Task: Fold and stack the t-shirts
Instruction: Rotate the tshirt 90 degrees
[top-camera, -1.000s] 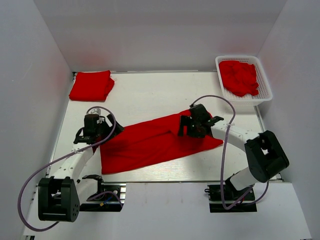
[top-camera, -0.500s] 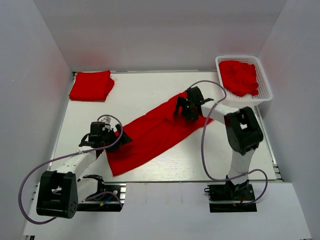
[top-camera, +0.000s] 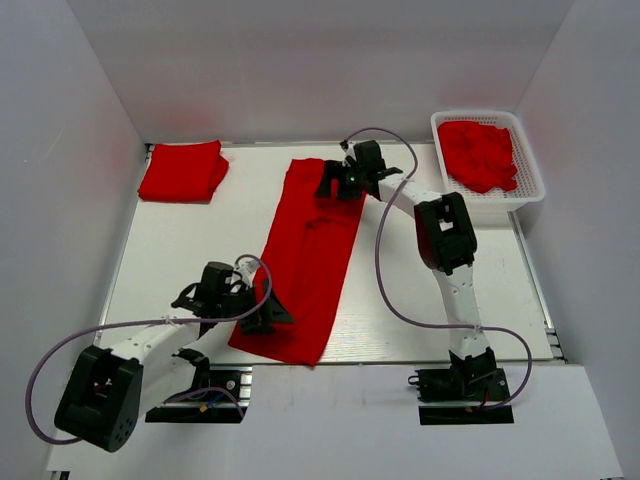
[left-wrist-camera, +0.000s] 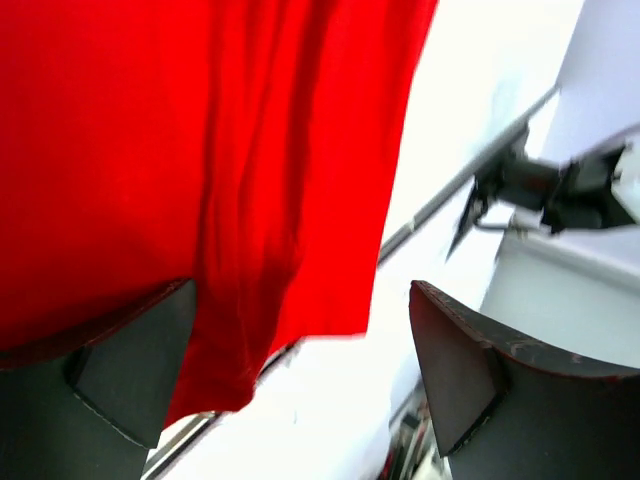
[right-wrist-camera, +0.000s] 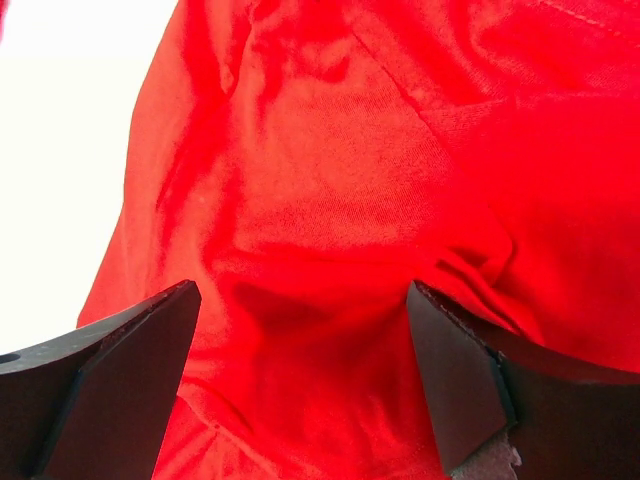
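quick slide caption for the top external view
Left pincer and right pincer at opposite ends of a long, narrow red t-shirt.

- We find no text, label, brand, number or sign that we can read in any of the three views.
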